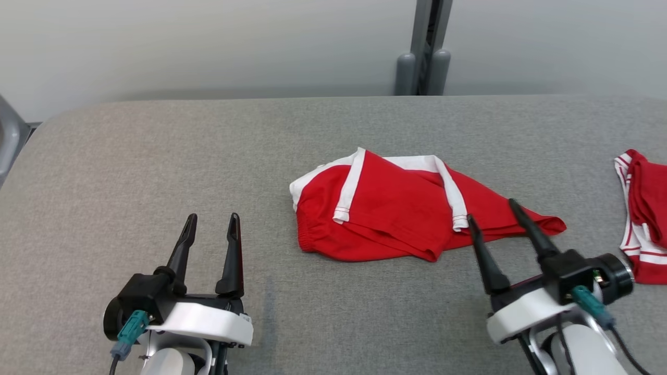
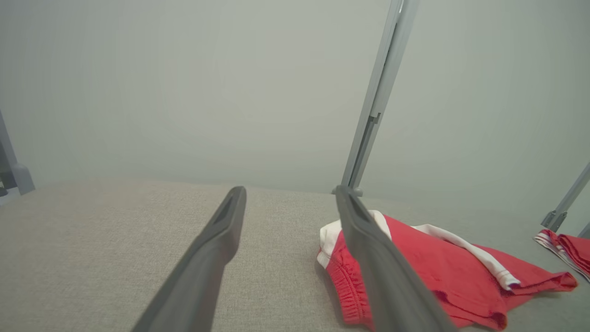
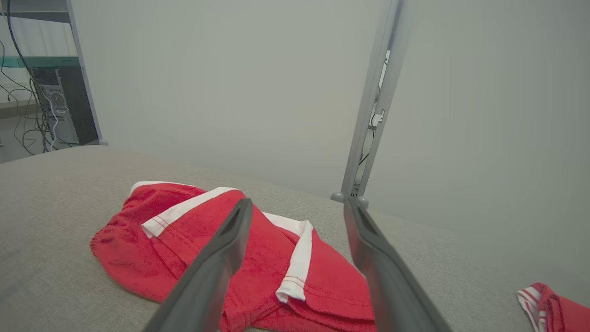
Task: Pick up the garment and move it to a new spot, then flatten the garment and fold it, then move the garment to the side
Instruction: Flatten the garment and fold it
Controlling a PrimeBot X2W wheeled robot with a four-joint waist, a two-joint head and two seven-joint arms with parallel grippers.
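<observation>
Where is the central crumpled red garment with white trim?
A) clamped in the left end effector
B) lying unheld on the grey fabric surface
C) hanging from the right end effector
B: the crumpled red garment with white trim lies on the grey fabric surface; the left end effector and the right end effector both stand open.

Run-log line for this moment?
garment: crumpled, unheld | left claw: open, empty | right claw: open, at its right edge | second garment: far right

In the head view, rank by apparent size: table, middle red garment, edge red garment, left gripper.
1. table
2. middle red garment
3. left gripper, nearer the camera
4. edge red garment, cropped by the frame
</observation>
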